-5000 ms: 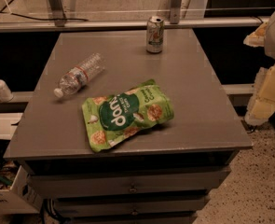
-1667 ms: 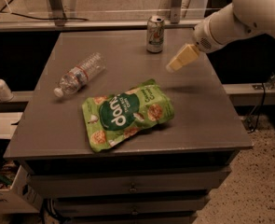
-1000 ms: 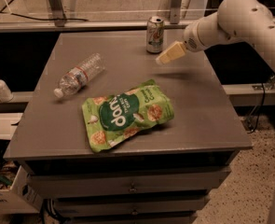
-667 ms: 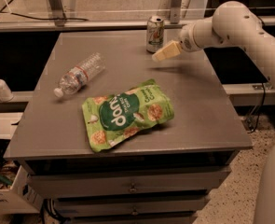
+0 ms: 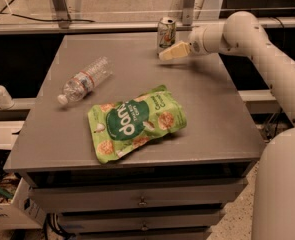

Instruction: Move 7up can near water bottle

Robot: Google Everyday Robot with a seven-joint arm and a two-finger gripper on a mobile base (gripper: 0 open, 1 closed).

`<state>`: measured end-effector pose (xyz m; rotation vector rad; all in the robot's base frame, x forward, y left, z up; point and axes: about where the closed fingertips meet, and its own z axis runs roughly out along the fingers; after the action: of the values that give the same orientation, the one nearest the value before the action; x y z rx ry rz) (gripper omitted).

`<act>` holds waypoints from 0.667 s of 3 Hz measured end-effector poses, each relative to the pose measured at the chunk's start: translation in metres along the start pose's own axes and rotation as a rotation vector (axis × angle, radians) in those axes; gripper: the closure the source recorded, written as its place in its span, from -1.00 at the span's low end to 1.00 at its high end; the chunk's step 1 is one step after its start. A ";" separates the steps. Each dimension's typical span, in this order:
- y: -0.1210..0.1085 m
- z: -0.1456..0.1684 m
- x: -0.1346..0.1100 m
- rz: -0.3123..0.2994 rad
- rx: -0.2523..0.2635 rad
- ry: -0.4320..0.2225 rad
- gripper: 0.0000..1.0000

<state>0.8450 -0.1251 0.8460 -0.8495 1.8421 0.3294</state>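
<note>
7up can (image 5: 166, 30) is standing upright, long axis vertical and silver top facing up, at the far edge of the grey table (image 5: 212, 109), right of centre. I am watching the white arm (image 5: 257, 44) reaching in from the right, its lower part running out of view. A green snack bag (image 5: 134, 124) is lying flat near the front. The water bottle (image 5: 84, 80) is lying on its side well left of the can, cap pointing near-left. The gripper (image 5: 171, 53) is hovering just beside the can's lower right; it is open, but I cannot tell whether it is touching.
</note>
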 end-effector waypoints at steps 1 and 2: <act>-0.005 0.009 -0.011 0.021 -0.007 -0.045 -1.00; 0.002 0.014 -0.024 0.033 -0.040 -0.055 -0.65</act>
<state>0.8589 -0.1059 0.8612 -0.8298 1.8052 0.4083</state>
